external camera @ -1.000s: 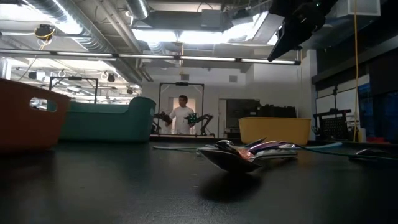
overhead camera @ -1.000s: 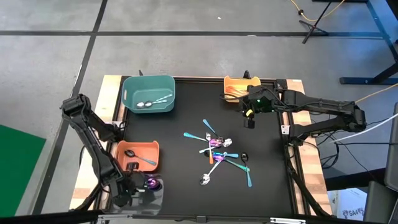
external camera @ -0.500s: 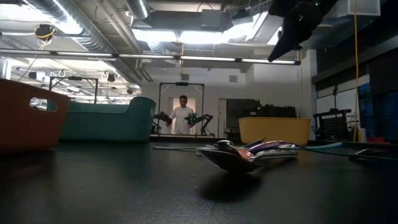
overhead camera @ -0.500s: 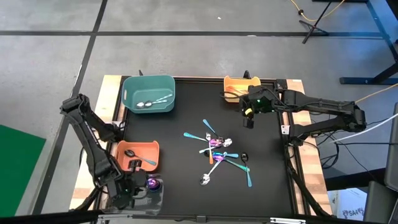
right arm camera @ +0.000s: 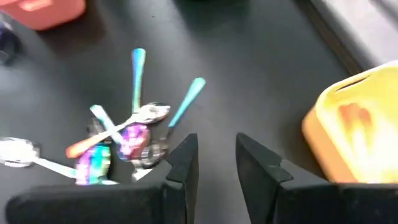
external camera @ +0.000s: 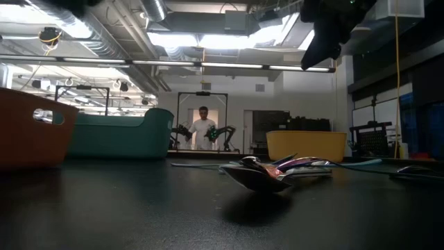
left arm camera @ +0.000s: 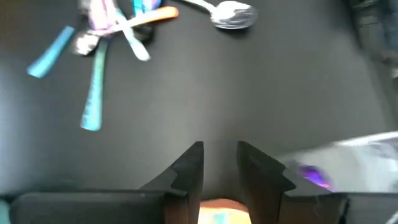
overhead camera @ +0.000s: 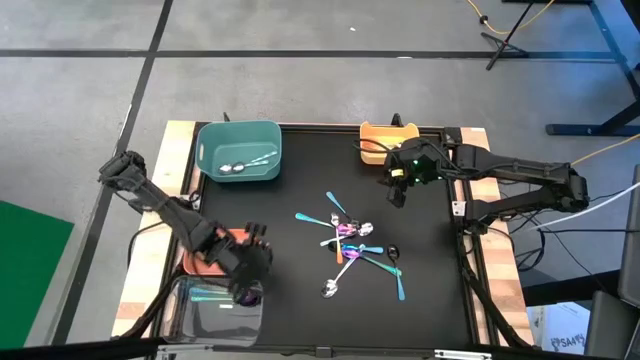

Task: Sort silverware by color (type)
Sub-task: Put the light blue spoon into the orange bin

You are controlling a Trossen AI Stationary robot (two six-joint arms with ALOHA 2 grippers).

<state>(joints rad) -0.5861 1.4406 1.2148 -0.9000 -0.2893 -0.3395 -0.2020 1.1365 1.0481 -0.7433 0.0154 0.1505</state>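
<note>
The loose silverware lies in a heap right of the table's middle: teal-blue, purple-rainbow, silver, orange and black spoons, seen also in the left wrist view and the right wrist view. One silver spoon lies apart on the heap's near side. My left gripper hangs open over the orange bin's right edge, left of the heap, nothing between its fingers. My right gripper hangs open in the air beyond the heap, beside the yellow bin, also empty.
A teal bin with silver spoons stands at the far left. A yellow-orange bin stands at the far right, and an orange bin at the near left. A clear bin holds teal and purple spoons. A person stands far behind the table.
My left gripper has risen from the clear bin at the near left corner and swung toward the table's right and far side, over the orange bin, rolling as it went. My right gripper has stayed in place and rolled about its own axis.
</note>
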